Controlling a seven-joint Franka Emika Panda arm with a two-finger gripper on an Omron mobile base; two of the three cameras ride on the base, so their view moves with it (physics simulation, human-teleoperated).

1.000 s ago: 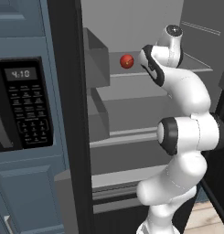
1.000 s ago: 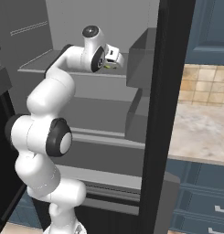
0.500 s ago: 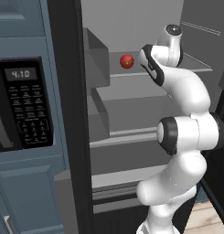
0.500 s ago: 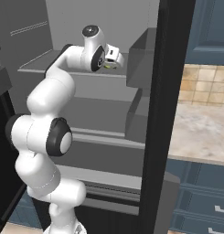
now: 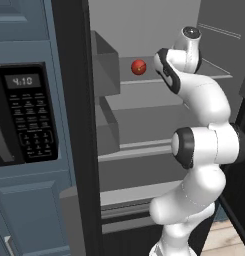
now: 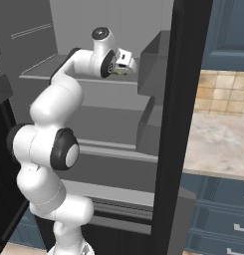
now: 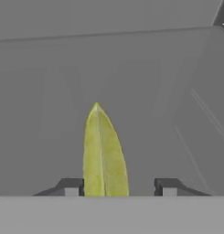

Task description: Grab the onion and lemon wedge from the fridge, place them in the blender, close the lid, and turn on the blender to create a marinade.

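Inside the fridge [image 5: 144,100], the onion [image 5: 138,66], a small glossy red ball, sits on the upper shelf just left of my wrist. The lemon wedge [image 7: 103,153], a slim yellow-green piece, stands between my fingertips in the hand view and also shows as a speck under the hand, lemon wedge [image 6: 120,73]. My gripper [image 7: 118,187] straddles it: the left fingertip [image 7: 71,187] is against the wedge, while the right one stands apart with a clear gap. My gripper [image 6: 124,65] reaches over the same upper shelf. The blender and lid are out of view.
A black microwave [image 5: 26,115] with a keypad sits left of the dark fridge door edge [image 5: 69,125]. Grey bins [image 5: 106,57] hang beside the shelves. A marble counter [image 6: 218,144] with blue drawers lies right of the fridge.
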